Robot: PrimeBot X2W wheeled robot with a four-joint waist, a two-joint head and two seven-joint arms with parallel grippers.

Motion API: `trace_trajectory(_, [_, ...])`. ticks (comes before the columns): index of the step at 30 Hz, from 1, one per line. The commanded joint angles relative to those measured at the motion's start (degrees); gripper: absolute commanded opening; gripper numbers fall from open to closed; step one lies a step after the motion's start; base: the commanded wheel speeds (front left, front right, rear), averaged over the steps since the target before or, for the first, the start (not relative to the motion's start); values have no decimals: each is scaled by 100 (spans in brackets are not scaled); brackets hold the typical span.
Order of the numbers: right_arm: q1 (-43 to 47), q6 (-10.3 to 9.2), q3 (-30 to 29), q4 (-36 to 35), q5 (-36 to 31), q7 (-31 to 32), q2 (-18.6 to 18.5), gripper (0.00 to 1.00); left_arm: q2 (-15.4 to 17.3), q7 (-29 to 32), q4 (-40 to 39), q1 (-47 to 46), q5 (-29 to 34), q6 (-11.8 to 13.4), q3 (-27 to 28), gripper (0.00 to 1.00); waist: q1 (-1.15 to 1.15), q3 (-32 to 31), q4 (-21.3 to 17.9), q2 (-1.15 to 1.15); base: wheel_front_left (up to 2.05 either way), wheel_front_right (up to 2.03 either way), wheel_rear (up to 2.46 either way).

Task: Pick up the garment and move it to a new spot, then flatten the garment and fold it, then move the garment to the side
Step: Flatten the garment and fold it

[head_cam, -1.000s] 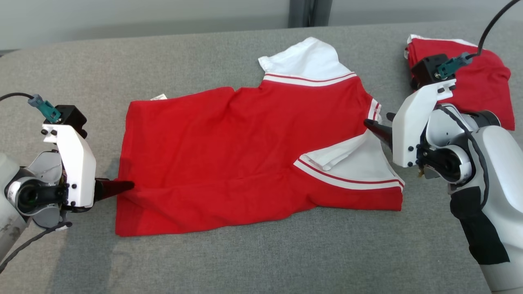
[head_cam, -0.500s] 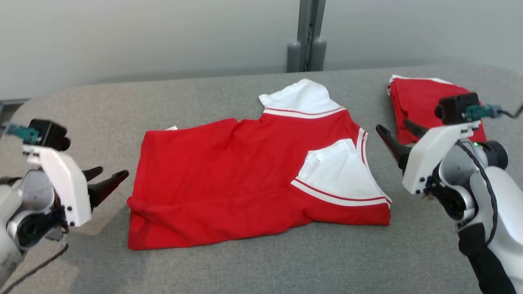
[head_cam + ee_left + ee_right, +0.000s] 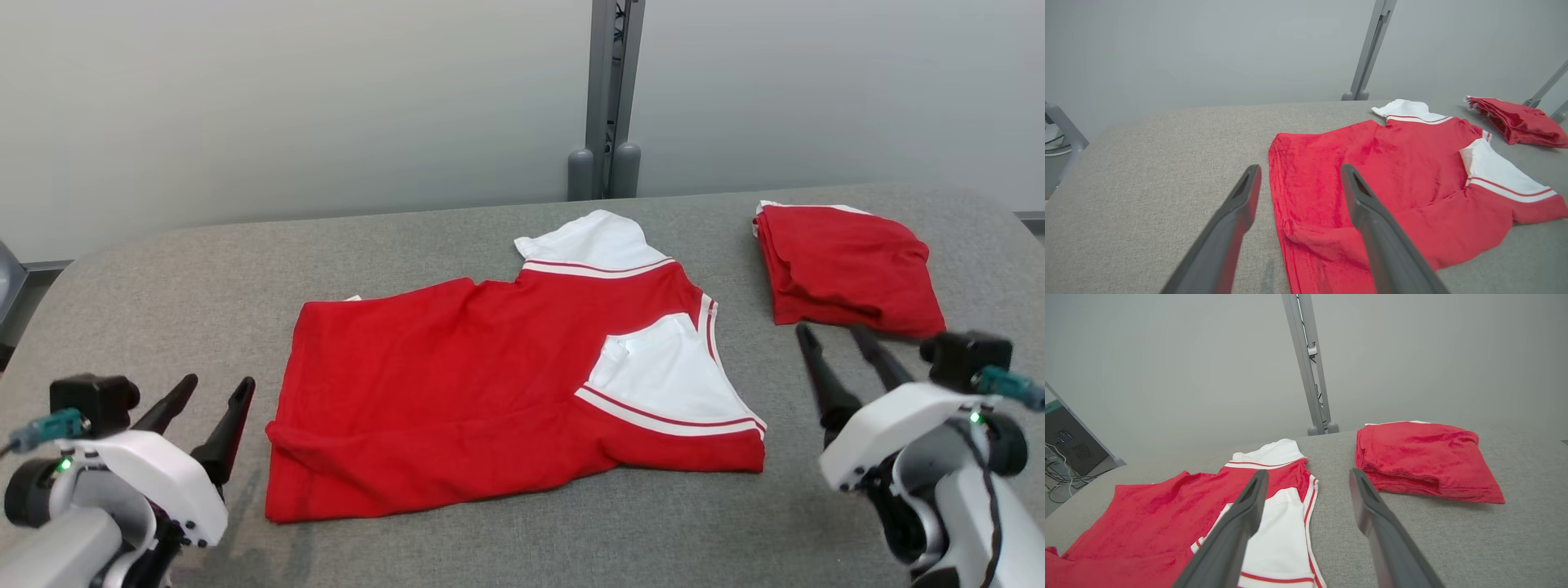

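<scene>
The garment [image 3: 457,384] is a red shirt with white, red-striped sleeves, spread on the grey table with its near side folded over so one white sleeve [image 3: 665,376] lies on top. It also lies in the left wrist view [image 3: 1392,171] and the right wrist view [image 3: 1167,514]. My left gripper [image 3: 216,392] hovers open just left of the shirt's hem, holding nothing; its fingers [image 3: 1372,220] are beside the hem, clear of the cloth. At the lower right my right gripper [image 3: 833,335] is open and empty, off the shirt's collar end.
A second red garment [image 3: 845,269], folded, lies at the table's back right [image 3: 1425,461]. The grey padded table [image 3: 163,286] has curved corners. A grey metal post [image 3: 608,90] rises behind the table before a pale wall.
Both grippers have risen from the shirt's edges and pulled back toward me, fingers now pointing away. The camera has tilted up, bringing the wall and post into view.
</scene>
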Motion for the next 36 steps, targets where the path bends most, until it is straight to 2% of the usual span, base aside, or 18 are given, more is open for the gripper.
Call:
trace_trajectory(1, [182,2,-40,63,-48,-87,85,100,-53,-119,-107,212,164,258,133,100,0,5,-14,0,0,0,0])
trace_trajectory(5, [397,2,-140,261,-21,-176,271,100,-296,-182,-420,796,358,626,667,100,0,45,-21,0,0,0,0])
trace_trajectory(9, [429,3,-170,552,-8,-138,367,100,-459,-183,-386,1364,648,678,999,100,0,100,-37,0,0,0,0])
trace_trajectory(14, [230,2,-100,964,71,36,441,100,-543,-65,-54,1541,596,514,948,100,0,205,-12,0,0,0,0])
trace_trajectory(30, [-594,3,-264,2279,-58,1023,628,100,-1036,921,1040,883,460,38,626,100,0,458,120,0,0,0,0])
trace_trajectory(36, [-686,3,-170,2470,2,1322,672,100,-1186,1169,1272,700,501,-154,494,100,0,479,92,0,0,0,0])
